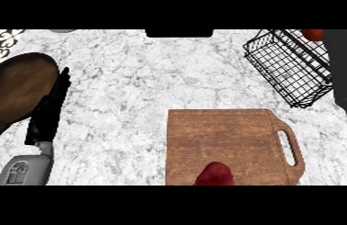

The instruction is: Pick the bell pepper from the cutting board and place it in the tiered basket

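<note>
A red bell pepper (pixel 215 174) sits on the near edge of the wooden cutting board (pixel 224 137), partly cut off by the view's lower edge. The black wire tiered basket (pixel 291 65) stands at the far right, tilted in the view, with nothing showing inside the visible tier. My left hand (pixel 49 114) rests at the left, fingers straight and pointing away, well apart from the board and holding nothing. My right hand does not show.
A dark brown oval plate (pixel 24 84) lies at the far left beside my left hand. A small red object (pixel 311 34) shows behind the basket's top. A dark shape (pixel 180 33) sits at the counter's far edge. Marble counter (pixel 136 81) spreads between board and basket.
</note>
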{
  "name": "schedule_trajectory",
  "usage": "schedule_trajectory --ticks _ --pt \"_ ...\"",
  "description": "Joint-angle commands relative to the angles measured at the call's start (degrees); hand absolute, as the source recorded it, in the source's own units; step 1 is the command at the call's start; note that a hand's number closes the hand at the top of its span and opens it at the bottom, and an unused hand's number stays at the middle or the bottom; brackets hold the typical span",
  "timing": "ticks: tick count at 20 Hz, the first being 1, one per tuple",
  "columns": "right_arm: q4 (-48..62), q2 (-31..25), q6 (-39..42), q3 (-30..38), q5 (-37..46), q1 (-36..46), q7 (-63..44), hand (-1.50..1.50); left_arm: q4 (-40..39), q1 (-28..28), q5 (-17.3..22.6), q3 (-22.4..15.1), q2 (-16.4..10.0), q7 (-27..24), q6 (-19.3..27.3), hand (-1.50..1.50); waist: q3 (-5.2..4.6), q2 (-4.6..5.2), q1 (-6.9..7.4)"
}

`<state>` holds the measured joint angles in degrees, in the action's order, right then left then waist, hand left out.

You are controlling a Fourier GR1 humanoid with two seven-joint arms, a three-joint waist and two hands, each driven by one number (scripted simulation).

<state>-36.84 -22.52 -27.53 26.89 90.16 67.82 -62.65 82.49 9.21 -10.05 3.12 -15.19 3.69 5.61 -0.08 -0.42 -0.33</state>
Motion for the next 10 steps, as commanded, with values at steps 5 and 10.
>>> schedule_trajectory --ticks 5,10 --pt "-16.6 4.4 3.4 4.0 -0.4 -3.1 -12.4 -1.50 0.3 -3.7 2.2 3.0 -1.6 -1.7 -1.3 0.00 -0.04 -1.16 -2.24" --pt "-31.1 12.5 8.9 2.7 0.8 -9.6 -11.2 -1.50 0.5 -3.1 1.5 3.3 -1.8 1.2 -0.4 0.00 -0.05 -2.21 -5.01"
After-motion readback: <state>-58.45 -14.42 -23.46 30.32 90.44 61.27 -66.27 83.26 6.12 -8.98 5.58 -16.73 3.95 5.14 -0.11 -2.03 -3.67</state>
